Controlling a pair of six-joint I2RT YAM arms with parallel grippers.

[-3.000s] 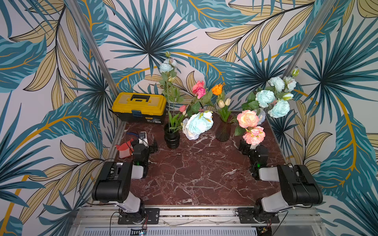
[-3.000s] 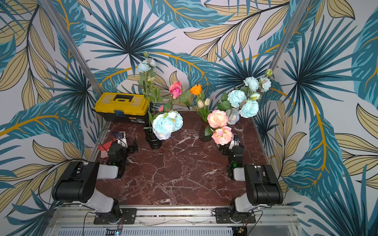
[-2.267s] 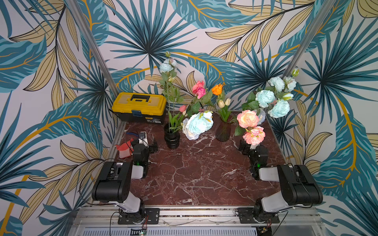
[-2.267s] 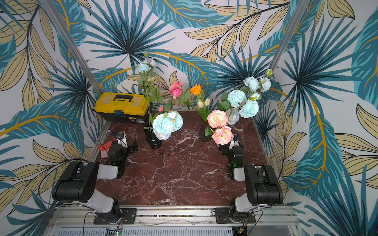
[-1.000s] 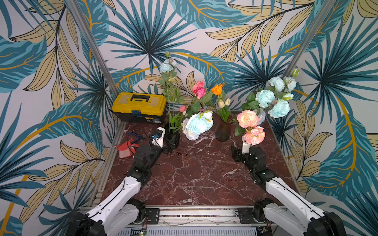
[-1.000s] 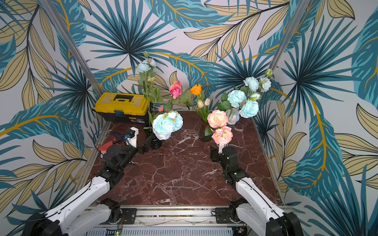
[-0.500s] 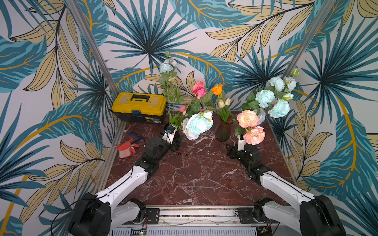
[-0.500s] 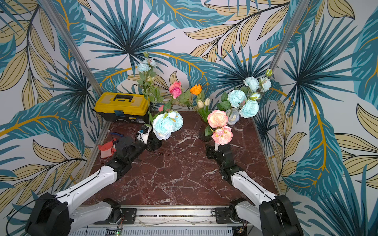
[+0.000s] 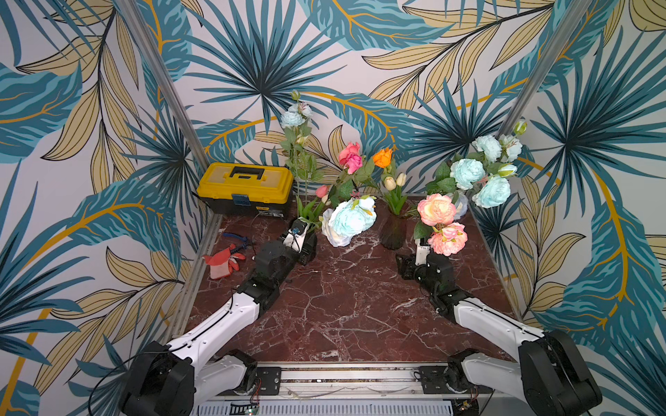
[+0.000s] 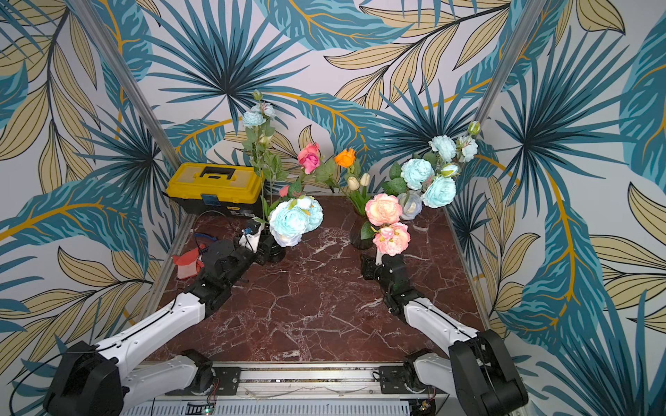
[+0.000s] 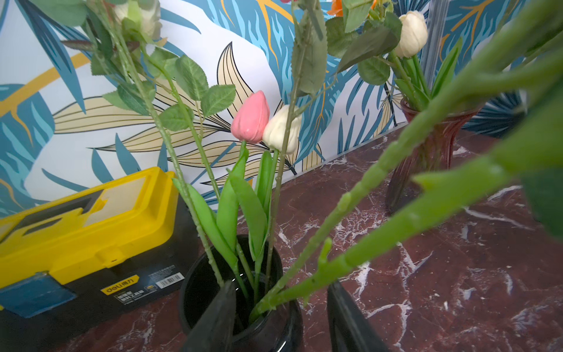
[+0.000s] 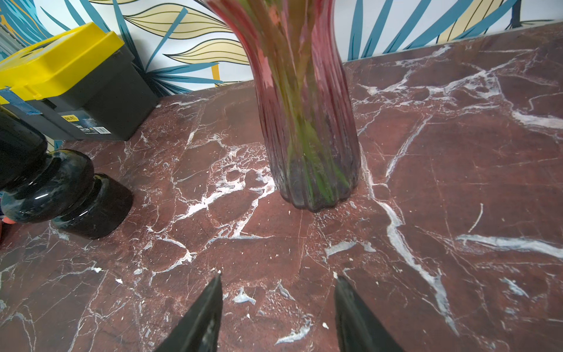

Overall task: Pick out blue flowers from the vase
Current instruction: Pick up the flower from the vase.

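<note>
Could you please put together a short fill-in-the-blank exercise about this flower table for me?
1. The toolbox has a ____ lid.
2. The left hand has a finger either side of a thick green stem rising from a glossy vase coloured ____.
3. The right hand is open and holds ____.
4. The red glove lies nearest the ____ arm.

Missing words: yellow; black; nothing; left.
</note>
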